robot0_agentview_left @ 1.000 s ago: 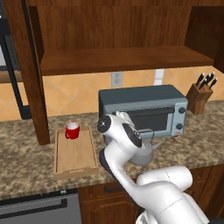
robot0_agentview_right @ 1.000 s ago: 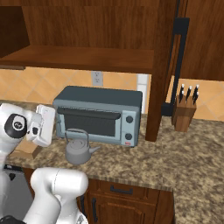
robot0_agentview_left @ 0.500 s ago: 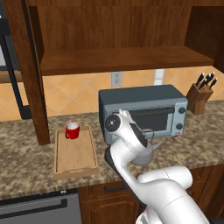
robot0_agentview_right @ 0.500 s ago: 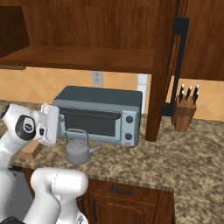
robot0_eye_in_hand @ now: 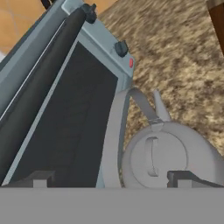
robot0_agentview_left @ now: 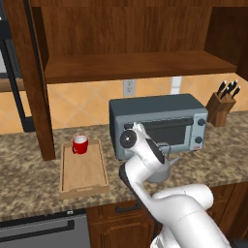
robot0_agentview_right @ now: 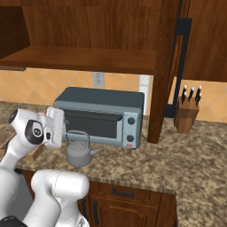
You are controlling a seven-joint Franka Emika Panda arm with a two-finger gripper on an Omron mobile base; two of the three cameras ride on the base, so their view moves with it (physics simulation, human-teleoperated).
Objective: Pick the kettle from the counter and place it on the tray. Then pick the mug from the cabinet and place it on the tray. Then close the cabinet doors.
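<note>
Hovering open above the kettle (robot0_eye_in_hand: 168,157), the hand (robot0_eye_in_hand: 109,178) is empty. Kettle sits on the counter (robot0_agentview_right: 186,155) before the toaster oven (robot0_agentview_right: 104,115). Rigid, probably slippery metal; its thin arched handle (robot0_eye_in_hand: 114,135) looks the best hold.

Matt grey metal kettle (robot0_agentview_right: 80,154), speckled granite-look counter (robot0_agentview_right: 177,164).

Counter (robot0_agentview_right: 195,150) bears kettle (robot0_agentview_right: 80,153), tray (robot0_agentview_left: 83,169), toaster oven (robot0_agentview_left: 157,123).

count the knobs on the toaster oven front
2, stacked on the toaster oven right panel: an upper knob and a lower knob. A small red light sits below them.
</note>
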